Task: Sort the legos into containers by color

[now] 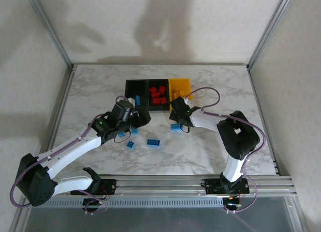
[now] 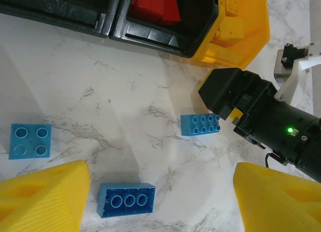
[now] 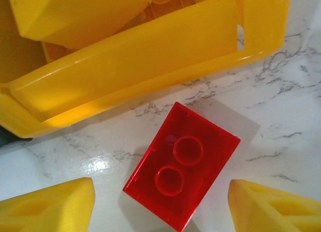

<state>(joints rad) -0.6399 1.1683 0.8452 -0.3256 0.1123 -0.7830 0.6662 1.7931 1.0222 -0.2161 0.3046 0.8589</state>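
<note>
Jaws on the left gripper [image 2: 160, 202] and right gripper [image 3: 160, 207] stand open, empty. 1 red lego [image 3: 183, 164] lies below the right one, just beside the yellow bin [image 3: 125, 61]; picking it up looks next: descend, then close.

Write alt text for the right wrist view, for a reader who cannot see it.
A red brick lies on the marble table between the two yellow fingers of the open right tool, untouched by either. Just beyond it stands the yellow bin, with yellow bricks inside.
</note>
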